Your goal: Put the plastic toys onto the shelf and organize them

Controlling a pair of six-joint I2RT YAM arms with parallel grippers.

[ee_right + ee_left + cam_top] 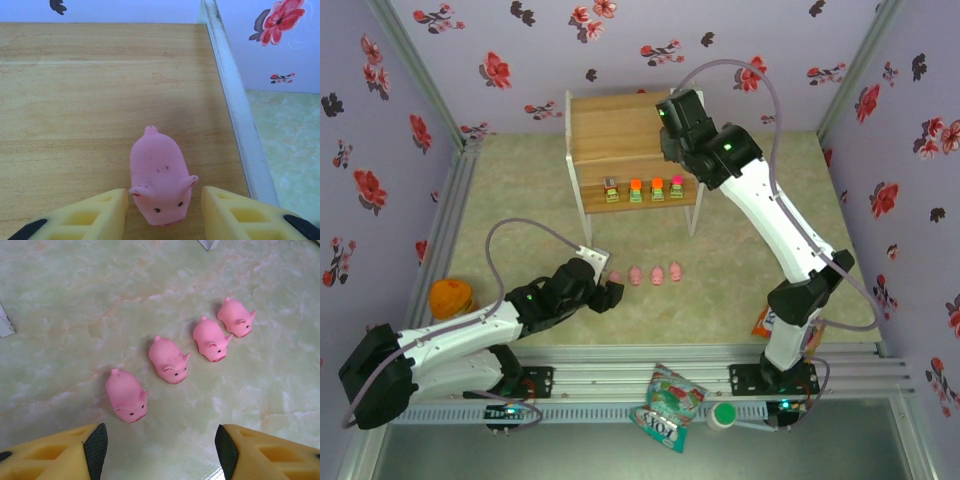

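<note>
**Item:** one pink pig (160,175), lying on the top board of the shelf (75,75), snout toward the camera and close to the white edge rail (235,100) on the board's right.

**Held by:** nothing yet; the right gripper (164,191) is around it. Its jaws are set narrow, one tip beside each ear. They only flank the pig.

**Lower tier:** four blocky toys (635,190), in a row at the front edge.

**Counter (60,300):** a row of four pigs (170,360), each apart from the next. The left gripper (160,445) is just short of them, jaws well apart with nothing between.

**Risks:**
- A tip snagging an ear on withdrawal could drag the shelf pig over the rail.
- The nearest pig (127,396) sits off-centre toward the left pad. Closing from here would meet only air.

**Room:**
- On the top board there is bare wood left of and behind the pig, and little to its right.
- The counter is open all round the row.
</note>
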